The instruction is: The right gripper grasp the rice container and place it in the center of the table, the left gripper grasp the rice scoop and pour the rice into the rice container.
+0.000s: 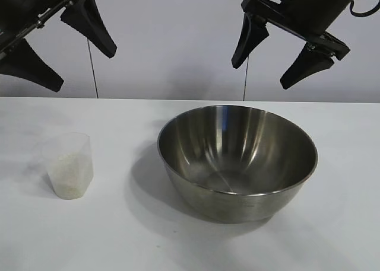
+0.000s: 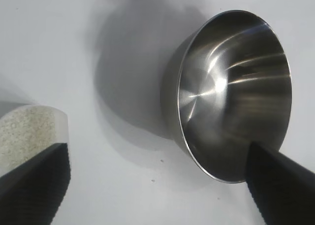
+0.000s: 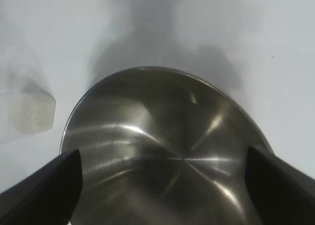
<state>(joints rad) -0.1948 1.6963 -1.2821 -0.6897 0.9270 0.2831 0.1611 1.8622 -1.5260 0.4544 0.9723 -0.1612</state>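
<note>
The rice container (image 1: 237,158), a wide shiny steel bowl, stands empty right of the table's middle; it also shows in the left wrist view (image 2: 236,92) and the right wrist view (image 3: 162,156). The rice scoop (image 1: 69,165), a small translucent cup holding white rice (image 1: 70,175), stands upright at the left. Its rice also shows in the left wrist view (image 2: 24,131), and the scoop shows faintly in the right wrist view (image 3: 33,112). My right gripper (image 1: 270,66) hangs open high above the bowl. My left gripper (image 1: 80,66) hangs open high above the scoop. Both are empty.
The white table (image 1: 332,235) runs back to a pale wall. Two thin dark cables (image 1: 92,69) hang down in front of the wall.
</note>
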